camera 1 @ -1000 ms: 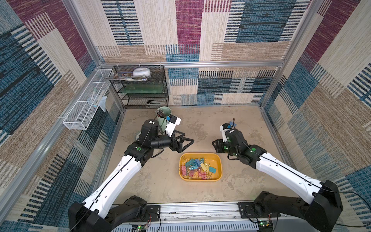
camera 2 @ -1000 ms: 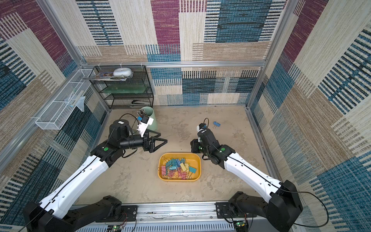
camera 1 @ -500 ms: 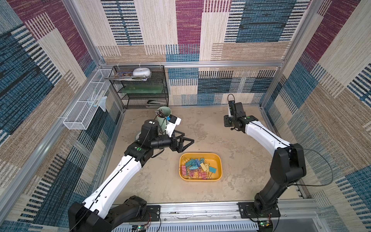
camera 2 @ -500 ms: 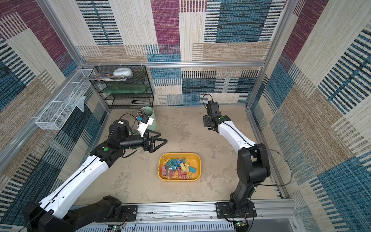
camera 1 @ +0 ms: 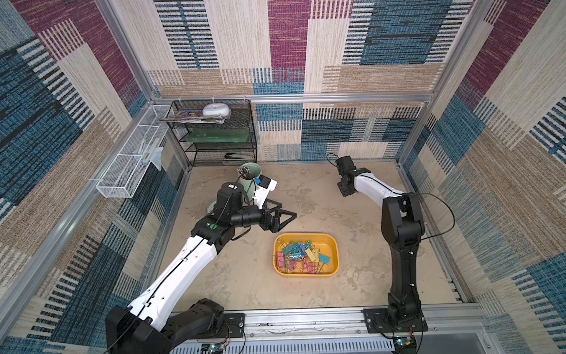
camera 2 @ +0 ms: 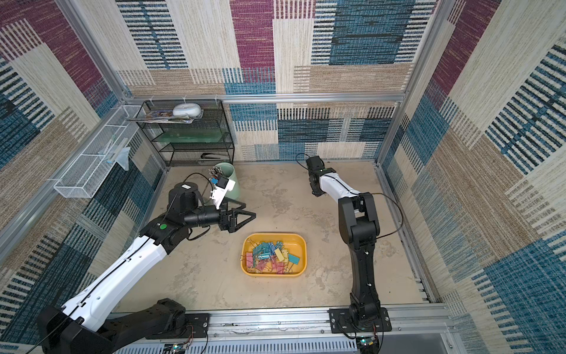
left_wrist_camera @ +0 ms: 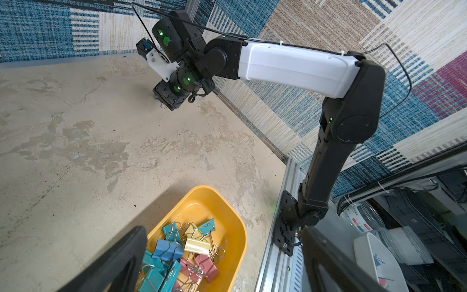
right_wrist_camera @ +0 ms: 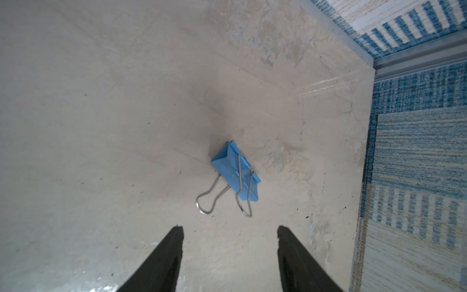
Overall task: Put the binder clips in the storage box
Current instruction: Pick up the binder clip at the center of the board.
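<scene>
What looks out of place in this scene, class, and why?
One blue binder clip lies alone on the table near the back wall, outside the storage box that holds the other clips. The right gripper hovers above it, fingers apart, not touching it.

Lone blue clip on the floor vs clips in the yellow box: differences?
Lone blue clip lies on bare floor; boxed clips are piled in the storage box. Lone clip is all blue; boxed clips mix teal, pink, yellow, blue. Shared: silver wire handles.

Stained beige tabletop (camera 1: 232,269) bears storage box (camera 1: 326,245), blue clip (right_wrist_camera: 235,172), cup (camera 1: 246,182).
</scene>
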You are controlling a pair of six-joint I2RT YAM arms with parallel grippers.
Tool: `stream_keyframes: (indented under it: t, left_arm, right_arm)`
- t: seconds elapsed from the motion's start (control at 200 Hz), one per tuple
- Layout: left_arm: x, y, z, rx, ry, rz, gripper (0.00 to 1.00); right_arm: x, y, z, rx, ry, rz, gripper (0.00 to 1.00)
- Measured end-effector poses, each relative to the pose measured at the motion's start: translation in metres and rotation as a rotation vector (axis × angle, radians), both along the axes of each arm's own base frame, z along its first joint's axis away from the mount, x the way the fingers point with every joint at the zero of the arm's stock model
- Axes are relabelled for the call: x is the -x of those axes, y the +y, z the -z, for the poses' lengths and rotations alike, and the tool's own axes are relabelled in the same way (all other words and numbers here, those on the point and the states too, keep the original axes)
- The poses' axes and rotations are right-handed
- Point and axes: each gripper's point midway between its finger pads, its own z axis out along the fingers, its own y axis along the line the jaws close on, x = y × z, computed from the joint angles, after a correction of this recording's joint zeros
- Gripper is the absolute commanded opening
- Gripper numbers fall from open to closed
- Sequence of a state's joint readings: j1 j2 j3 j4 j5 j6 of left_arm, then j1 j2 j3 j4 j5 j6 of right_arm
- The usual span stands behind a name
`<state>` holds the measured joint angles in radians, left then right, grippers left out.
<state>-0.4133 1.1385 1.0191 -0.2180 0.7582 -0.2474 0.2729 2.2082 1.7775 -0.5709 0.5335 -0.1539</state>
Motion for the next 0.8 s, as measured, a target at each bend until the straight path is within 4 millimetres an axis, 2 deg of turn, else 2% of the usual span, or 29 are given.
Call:
stream_keyframes:
  t: [0.065, 0.215, 0.386, 0.496, 0.611, 0.801]
  left_arm:
    - [0.0, 0.0, 0.001, -0.001, 0.002, 0.0, 0.99]
    - [0.0, 0.0, 0.001, -0.001, 0.002, 0.0, 0.99]
    - [0.0, 0.0, 0.001, -0.001, 0.002, 0.0, 0.99]
    - [0.0, 0.0, 0.001, -0.001, 0.002, 0.0, 0.99]
    - [0.0, 0.0, 0.0, 0.001, -0.001, 0.0, 0.99]
    - [0.001, 0.001, -0.002, 0.003, -0.007, 0.0, 0.99]
  right_arm:
    - [-0.004, -0.003, 0.006, 0.017, 0.012, 0.0, 0.51]
    - [-0.006, -0.007, 0.022, 0.04, 0.048, 0.0, 0.24]
    - [-0.004, -0.012, 0.023, 0.069, 0.052, 0.014, 0.0]
    - [-0.003, -0.014, 0.019, 0.072, 0.042, 0.025, 0.0]
    - [0.015, -0.014, 0.005, 0.043, 0.05, 0.027, 0.0]
    - [0.046, -0.001, -0.059, -0.074, -0.062, 0.021, 0.0]
